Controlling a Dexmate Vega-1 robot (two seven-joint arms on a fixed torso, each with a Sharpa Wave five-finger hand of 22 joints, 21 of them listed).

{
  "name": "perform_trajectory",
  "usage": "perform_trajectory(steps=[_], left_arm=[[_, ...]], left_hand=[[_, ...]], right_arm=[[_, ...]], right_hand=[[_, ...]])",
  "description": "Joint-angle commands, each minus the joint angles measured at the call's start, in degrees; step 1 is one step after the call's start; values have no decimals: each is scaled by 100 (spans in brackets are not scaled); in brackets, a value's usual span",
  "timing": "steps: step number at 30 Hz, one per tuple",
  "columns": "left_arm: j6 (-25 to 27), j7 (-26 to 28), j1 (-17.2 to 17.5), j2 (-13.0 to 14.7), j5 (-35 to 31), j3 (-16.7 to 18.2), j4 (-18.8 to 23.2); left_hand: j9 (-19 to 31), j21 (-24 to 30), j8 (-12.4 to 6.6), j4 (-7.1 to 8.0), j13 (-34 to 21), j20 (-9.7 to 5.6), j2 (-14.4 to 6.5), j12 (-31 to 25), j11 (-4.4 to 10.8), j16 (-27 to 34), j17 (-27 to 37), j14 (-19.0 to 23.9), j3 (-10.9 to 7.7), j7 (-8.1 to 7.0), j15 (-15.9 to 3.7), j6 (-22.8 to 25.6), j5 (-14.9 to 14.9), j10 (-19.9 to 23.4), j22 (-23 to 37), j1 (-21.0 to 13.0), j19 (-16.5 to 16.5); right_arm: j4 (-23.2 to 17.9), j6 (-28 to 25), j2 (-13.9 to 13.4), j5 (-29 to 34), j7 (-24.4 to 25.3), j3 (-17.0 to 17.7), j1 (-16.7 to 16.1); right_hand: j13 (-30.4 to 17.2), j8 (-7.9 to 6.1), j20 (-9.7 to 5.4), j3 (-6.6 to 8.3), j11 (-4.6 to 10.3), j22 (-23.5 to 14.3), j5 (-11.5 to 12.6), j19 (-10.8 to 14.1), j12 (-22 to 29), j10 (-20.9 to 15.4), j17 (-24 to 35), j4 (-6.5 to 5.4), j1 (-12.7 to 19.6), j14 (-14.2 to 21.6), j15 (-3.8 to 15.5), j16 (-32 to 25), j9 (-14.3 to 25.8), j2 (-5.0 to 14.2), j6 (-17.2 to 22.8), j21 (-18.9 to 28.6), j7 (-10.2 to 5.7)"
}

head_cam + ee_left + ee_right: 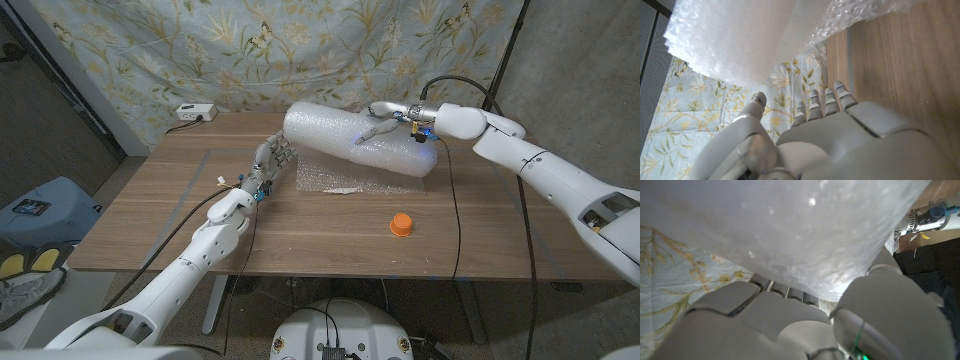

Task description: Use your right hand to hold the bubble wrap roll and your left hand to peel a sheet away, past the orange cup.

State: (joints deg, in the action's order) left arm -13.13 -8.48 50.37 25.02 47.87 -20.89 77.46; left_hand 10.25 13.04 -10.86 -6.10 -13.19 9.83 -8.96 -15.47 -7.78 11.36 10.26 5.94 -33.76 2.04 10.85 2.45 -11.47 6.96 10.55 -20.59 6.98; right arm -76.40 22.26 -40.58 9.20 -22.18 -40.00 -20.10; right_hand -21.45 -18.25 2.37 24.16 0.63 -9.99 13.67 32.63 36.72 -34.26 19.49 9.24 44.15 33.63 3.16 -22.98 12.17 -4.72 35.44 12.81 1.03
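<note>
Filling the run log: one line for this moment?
right hand: holds up bubble wrap roll | left hand: open beside roll | orange cup: upright, untouched

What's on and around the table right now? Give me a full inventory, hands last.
bubble wrap roll: one, clear-white, held up over the table's far middle.
loose sheet: one, clear, hanging down from the roll.
orange cup: one, orange, near side, right of centre.
white box: one, far left corner.
table: one, wooden.
floral cloth: one, pale blue, backdrop.
left hand: beside the roll's left end, fingers apart.
right hand: grips the roll from above.
</note>
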Motion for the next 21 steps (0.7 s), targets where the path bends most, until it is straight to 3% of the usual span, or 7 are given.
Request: perform_trajectory(steps=[1, 11, 21], left_arm=[[13, 77, 15, -29, -23, -26, 197], [-36, 228, 108, -43, -46, -15, 346], [-80, 186, 160, -54, 29, 18, 322]], left_hand=[[14, -14, -6, -34, -17, 21, 3, 4, -40, -16, 20, 39, -60, 35, 41, 54, -51, 40, 13, -18, 20], [14, -21, -7, -95, -20, 28, 17, 10, -35, -25, 12, 43, -82, 47, 48, 63, -62, 44, 11, -70, 27], [14, -28, -5, -134, -23, 30, 35, 13, -39, -34, 8, 39, -87, 55, 44, 63, -65, 50, 11, -97, 28]], right_arm=[[-217, -527, -34, -517, -190, 177, -171], [-304, -812, -49, -502, -147, 148, -143], [-562, -1540, -4, -627, -54, 177, -181]], right_hand=[[-19, -34, 8, -32, 17, -35, -39, 90, 57, -87, 35, -7, 161, 70, 419, -75, 15, 121, 231, 29, -120], [-34, -7, 12, -63, -24, -36, -94, 117, 84, -122, 82, -20, 184, 82, 411, -113, 22, 158, 243, 26, -102], [-32, -5, 25, -79, -32, -37, -152, 169, 123, -212, 131, -14, 251, 181, 401, -186, 36, 210, 325, 31, -59]])
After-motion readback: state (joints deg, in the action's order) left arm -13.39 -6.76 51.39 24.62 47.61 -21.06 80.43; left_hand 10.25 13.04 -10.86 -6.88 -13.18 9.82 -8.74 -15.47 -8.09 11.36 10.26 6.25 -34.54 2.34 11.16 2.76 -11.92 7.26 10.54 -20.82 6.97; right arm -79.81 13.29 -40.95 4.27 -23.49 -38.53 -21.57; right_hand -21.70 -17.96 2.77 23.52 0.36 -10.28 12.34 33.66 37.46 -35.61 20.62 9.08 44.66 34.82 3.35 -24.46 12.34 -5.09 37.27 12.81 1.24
